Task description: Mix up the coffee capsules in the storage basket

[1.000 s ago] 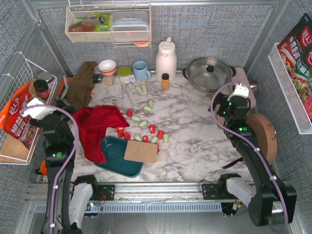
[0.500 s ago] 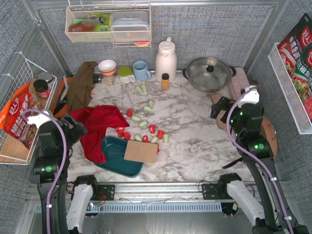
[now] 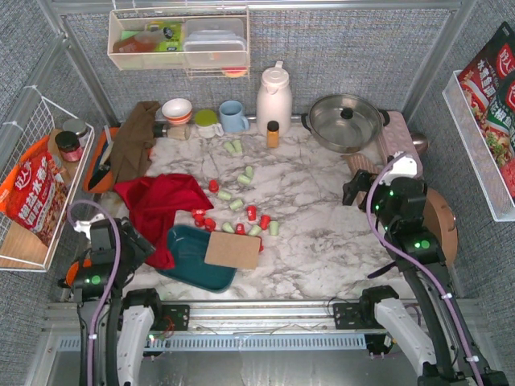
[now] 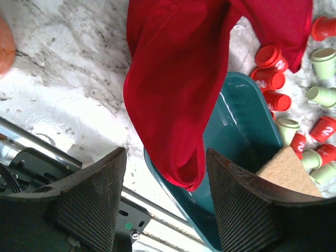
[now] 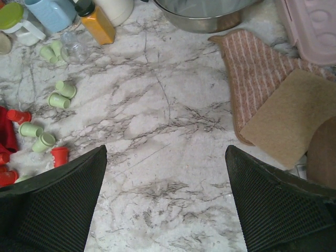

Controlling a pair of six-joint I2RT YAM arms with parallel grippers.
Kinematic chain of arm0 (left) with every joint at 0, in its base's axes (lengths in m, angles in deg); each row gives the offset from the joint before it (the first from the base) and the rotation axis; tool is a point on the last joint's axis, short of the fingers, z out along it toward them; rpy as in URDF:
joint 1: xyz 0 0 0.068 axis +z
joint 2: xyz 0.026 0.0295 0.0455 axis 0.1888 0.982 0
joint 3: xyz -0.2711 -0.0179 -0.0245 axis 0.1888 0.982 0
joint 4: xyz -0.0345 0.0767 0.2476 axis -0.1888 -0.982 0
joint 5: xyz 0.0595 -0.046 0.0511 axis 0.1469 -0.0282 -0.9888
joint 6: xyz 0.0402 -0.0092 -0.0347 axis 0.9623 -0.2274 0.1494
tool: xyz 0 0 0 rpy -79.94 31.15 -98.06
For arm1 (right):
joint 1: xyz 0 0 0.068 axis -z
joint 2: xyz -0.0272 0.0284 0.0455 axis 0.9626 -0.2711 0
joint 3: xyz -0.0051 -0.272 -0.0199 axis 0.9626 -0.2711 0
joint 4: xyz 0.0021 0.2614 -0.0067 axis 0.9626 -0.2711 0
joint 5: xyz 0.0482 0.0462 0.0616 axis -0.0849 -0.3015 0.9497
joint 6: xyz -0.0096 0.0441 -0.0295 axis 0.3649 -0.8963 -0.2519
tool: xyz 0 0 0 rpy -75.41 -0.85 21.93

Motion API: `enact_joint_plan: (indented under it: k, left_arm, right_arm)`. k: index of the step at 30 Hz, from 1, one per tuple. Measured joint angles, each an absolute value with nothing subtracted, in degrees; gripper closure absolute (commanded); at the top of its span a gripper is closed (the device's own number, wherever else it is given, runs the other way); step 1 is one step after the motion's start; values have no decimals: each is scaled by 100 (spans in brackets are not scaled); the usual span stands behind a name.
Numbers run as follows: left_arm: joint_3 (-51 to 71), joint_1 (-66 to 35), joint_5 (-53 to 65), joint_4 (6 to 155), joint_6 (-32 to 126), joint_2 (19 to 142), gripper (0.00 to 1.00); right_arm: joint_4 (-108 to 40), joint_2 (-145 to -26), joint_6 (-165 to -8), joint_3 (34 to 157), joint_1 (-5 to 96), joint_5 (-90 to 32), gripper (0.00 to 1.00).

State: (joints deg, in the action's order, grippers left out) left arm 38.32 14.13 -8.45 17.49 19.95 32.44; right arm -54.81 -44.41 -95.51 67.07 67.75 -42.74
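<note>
Mint and red coffee capsules lie scattered across the marble worktop, just beyond the far rim of the teal storage basket and outside it. The basket sits at the worktop's near edge, with a red cloth draped over its left rim and a tan square pad lying across its right end. The left gripper hovers over cloth and basket, jaws spread, holding nothing. The right gripper, spread wide, hangs above bare marble.
</note>
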Motion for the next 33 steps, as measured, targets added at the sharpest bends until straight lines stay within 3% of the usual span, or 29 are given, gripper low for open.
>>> enact_joint_plan:
  k: [9, 15, 27, 33]
  left_arm:
    - [3840, 1384, -542, 1784, 2004, 3976, 34]
    - [3659, 1223, -594, 1849, 2006, 4499, 31]
    - [3626, -419, -1427, 2315, 1449, 5589, 35]
    - [3657, -635, -1879, 2306, 1090, 5596, 37]
  right_arm:
    - [-5341, -4439, -9619, 6655, 6742, -4154, 1]
    - [-5240, -4614, -9630, 6655, 6742, -4106, 1]
    - [-5179, -4706, -9691, 6600, 6746, -4025, 1]
    - [-5168, -4699, -9691, 6589, 6724, -3983, 1]
